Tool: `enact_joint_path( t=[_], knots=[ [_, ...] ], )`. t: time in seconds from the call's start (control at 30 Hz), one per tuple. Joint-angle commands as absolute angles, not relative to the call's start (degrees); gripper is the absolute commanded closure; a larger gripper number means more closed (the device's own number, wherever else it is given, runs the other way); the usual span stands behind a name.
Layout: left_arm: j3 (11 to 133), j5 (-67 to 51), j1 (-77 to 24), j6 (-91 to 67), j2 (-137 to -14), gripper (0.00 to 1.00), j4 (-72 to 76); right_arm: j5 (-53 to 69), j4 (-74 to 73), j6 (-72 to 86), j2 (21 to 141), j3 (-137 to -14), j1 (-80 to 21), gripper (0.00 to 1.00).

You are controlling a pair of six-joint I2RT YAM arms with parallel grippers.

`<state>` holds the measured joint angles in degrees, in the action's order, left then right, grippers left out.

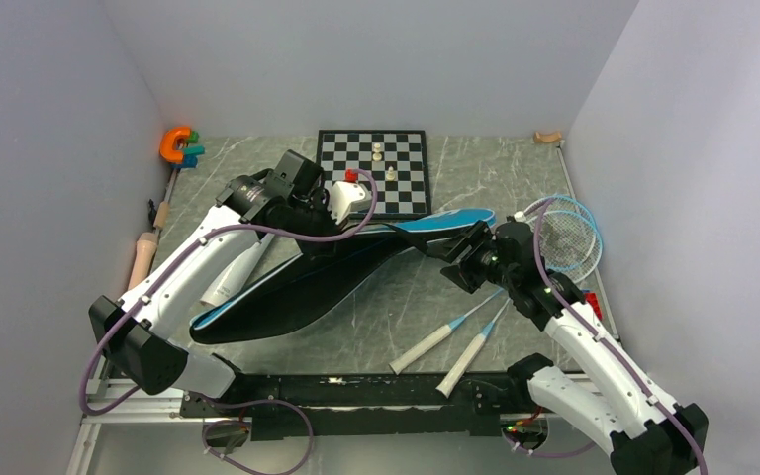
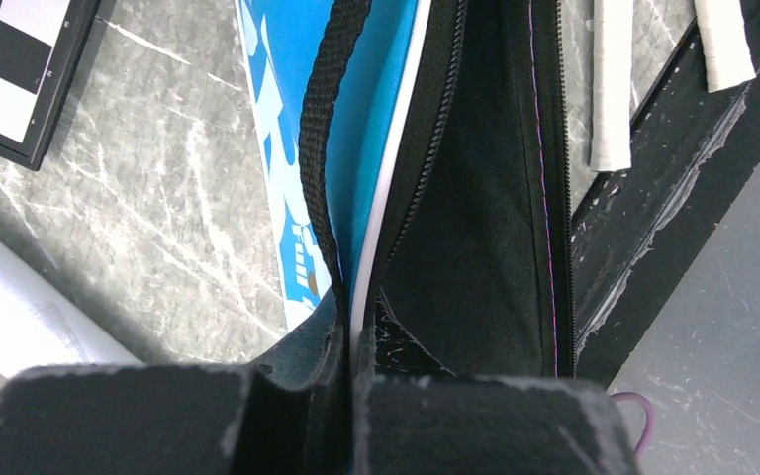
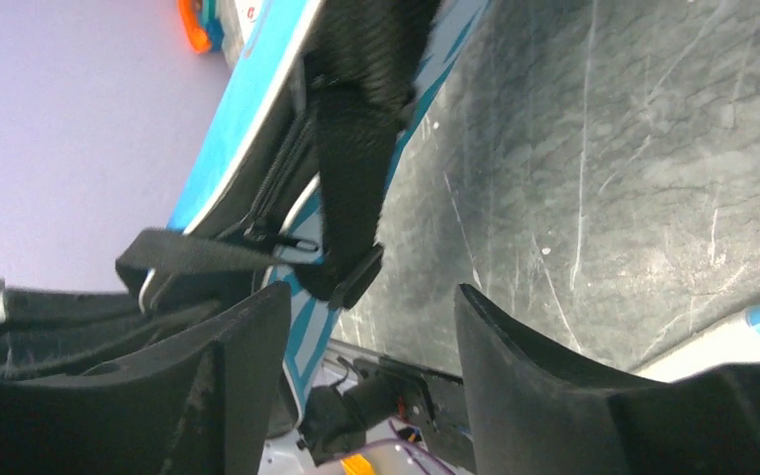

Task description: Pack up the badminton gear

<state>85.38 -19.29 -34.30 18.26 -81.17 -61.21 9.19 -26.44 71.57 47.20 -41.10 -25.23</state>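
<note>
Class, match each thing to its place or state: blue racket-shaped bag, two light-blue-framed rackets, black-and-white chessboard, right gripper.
1 blue racket-shaped bag
2 two light-blue-framed rackets
3 black-and-white chessboard
4 right gripper

A far middle of the table
B open beside the black strap
C edge pinched by the left gripper
D lying outside the bag, right side

Pairs: 1-C, 2-D, 3-A, 4-B

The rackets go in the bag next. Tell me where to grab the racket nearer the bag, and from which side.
Grip its white handle from straight above, jaws across its width. The racket lies flat on the table, its handle bare and apart from the other racket's handle, while the two heads overlap at the far end.
</note>
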Motion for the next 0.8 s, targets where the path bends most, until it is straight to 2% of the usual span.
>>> enact_joint_path(
  t=[0.0, 0.33, 0.4, 0.47, 0.6, 0.77],
  knots=[
    [85.63, -23.28, -34.19, 18.26, -79.47, 1.00, -60.46, 4.64, -21.45, 73.88, 48.02, -40.14, -25.49, 0.39],
    [84.99, -26.53, -34.16, 19.16, -79.57, 1.00, -60.98, 0.87, -19.23, 74.62, 49.30, -39.57, -25.49, 0.52],
    [84.70, -26.99, -34.15, 19.37, -79.48, 1.00, -61.16, 0.66, -18.56, 74.69, 49.60, -39.35, -25.47, 0.60],
    [84.40, -26.99, -34.19, 19.61, -79.30, 1.00, -61.25, 0.74, -18.33, 74.88, 49.74, -39.37, -25.52, 0.76],
    [83.27, -25.93, -34.19, 20.54, -79.20, 1.00, -61.46, 1.17, -21.04, 74.51, 48.76, -41.51, -25.43, 1.00],
    [82.11, -22.62, -35.90, 21.71, -79.92, 1.00, -61.89, 0.76, -26.17, 74.12, 45.77, -45.31, -25.40, 1.00]
  ],
)
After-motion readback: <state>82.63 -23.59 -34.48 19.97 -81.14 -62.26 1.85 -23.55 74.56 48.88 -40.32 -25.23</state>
